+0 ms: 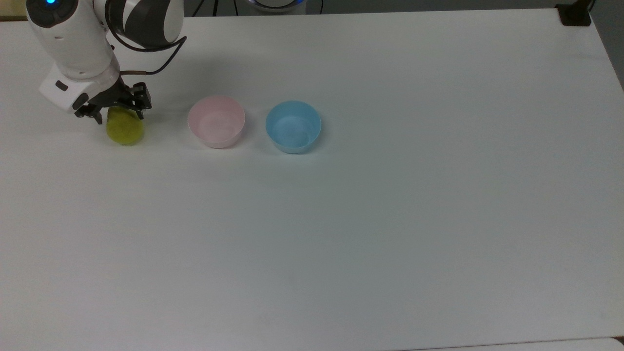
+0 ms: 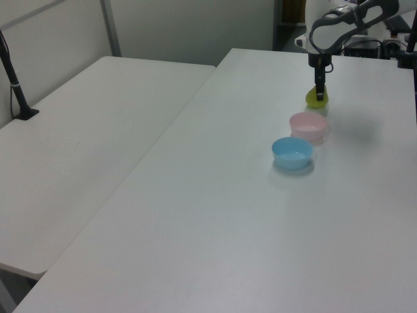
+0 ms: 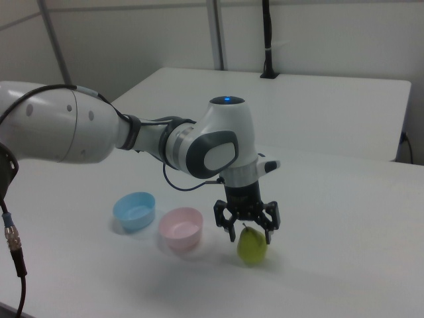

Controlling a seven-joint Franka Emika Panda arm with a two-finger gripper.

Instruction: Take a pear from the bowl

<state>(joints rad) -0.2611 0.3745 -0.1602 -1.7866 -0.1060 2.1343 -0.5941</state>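
Note:
The yellow-green pear (image 1: 126,130) stands upright on the white table, to the top view's left of the pale pink bowl (image 1: 216,122), which holds nothing. My gripper (image 1: 116,108) hangs right above the pear's top. It is open, with its fingers spread to either side of the stem. In the right view the pear (image 3: 252,248) rests on the table under the gripper (image 3: 249,230), to the right view's right of the pink bowl (image 3: 180,227). In the left view the pear (image 2: 316,100) sits beyond the pink bowl (image 2: 307,124), below the gripper (image 2: 319,88).
A light blue bowl (image 1: 293,126) stands beside the pink one, on the top view's right. The white arm (image 3: 132,136) reaches in from the right view's left. A second white table (image 2: 85,130) adjoins on the left view's left.

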